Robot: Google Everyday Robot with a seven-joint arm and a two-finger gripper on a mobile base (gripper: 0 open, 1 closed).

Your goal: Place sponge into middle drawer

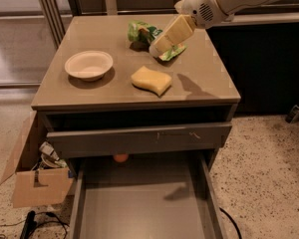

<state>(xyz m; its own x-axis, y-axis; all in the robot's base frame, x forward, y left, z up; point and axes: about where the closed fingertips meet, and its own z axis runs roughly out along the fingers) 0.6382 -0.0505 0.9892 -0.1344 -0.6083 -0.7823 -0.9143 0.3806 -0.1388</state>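
end effector (157, 48) in front of green bag (138, 32), sponge (150, 80) apart on tabletop (209, 83)

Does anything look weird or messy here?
A small orange thing peeks out at the back of the open drawer; it looks lost there. The gripper hovers in front of a green bag on the table.
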